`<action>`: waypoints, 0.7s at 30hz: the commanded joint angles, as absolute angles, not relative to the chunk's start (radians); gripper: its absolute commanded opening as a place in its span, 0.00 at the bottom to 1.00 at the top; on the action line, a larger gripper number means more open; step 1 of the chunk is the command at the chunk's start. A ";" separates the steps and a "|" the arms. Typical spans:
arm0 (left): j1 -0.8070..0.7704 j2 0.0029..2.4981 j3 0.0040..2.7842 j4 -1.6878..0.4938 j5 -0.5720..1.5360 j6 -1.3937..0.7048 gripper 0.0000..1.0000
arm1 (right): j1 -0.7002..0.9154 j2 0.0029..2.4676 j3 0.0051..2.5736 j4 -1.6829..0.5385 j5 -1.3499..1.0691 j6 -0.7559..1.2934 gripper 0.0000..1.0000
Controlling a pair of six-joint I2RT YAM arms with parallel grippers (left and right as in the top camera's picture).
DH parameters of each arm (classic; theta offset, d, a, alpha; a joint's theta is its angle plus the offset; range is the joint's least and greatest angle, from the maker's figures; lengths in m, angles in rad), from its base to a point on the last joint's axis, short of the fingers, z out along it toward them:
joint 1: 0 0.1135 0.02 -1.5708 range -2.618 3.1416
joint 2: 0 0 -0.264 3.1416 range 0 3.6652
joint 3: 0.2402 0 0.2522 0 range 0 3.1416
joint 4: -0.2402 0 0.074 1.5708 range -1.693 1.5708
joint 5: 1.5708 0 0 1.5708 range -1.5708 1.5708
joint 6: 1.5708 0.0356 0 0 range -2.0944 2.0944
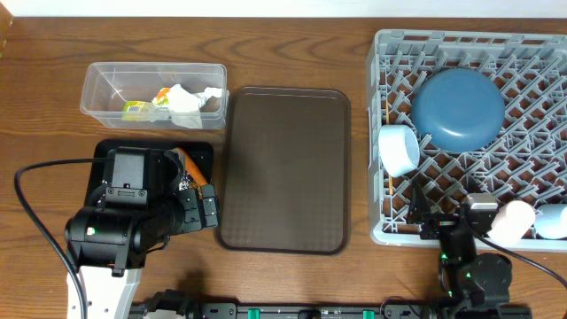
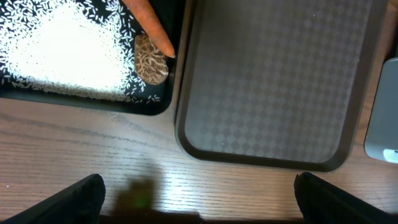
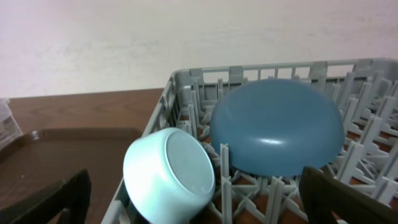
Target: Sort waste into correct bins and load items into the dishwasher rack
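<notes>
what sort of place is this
Probably a robot lab setup staged as a dish-clearing station, not a real kitchen: a grey dishwasher rack holding a blue bowl, a clear tub of waste, and a brown tray on a wooden table.

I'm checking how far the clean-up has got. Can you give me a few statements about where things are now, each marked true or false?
1. The crumpled napkin lies in the clear tub. True.
2. The carrot lies in that tub too. False: it lies on the black tray, at the edge of the rice.
3. The dark blue bowl sits upside down in the rack. True.
4. The left claw is shut on the carrot. False: it is open and holds nothing.
</notes>
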State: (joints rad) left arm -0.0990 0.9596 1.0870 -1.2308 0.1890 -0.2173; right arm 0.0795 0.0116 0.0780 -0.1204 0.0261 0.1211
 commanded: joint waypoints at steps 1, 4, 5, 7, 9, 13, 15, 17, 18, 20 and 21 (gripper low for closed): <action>-0.097 0.960 1.092 -1.234 0.198 -0.227 0.98 | 0.051 0.005 0.018 -0.058 0.022 0.111 0.99; -0.097 0.960 1.092 -1.234 0.198 -0.227 0.98 | 0.051 0.005 0.005 -0.063 0.022 0.111 0.99; -0.097 0.960 1.092 -1.234 0.198 -0.227 0.98 | 0.051 0.005 0.005 -0.063 0.021 0.111 0.99; -0.097 0.960 1.092 -1.234 0.198 -0.227 0.98 | 0.051 0.005 0.005 -0.068 0.022 0.111 0.99; -0.097 0.960 1.092 -1.234 0.198 -0.227 0.98 | 0.051 0.006 0.005 -0.071 0.021 0.111 0.99; -0.097 0.960 1.092 -1.234 0.198 -0.227 0.98 | 0.051 0.006 0.006 -0.071 0.021 0.111 0.99; -0.097 0.960 1.092 -1.234 0.198 -0.227 0.98 | 0.051 0.006 0.006 -0.071 0.021 0.111 0.99; -0.097 0.960 1.092 -1.234 0.198 -0.227 0.98 | 0.051 0.006 0.006 -0.071 0.022 0.111 0.99; -0.097 0.960 1.092 -1.234 0.198 -0.227 0.98 | 0.051 0.006 0.006 -0.071 0.021 0.111 0.99; -0.097 0.960 1.092 -1.234 0.198 -0.227 0.98 | 0.051 0.006 0.006 -0.071 0.022 0.111 0.99; -0.097 0.960 1.092 -1.234 0.198 -0.227 0.98 | 0.051 0.006 0.006 -0.071 0.021 0.111 0.99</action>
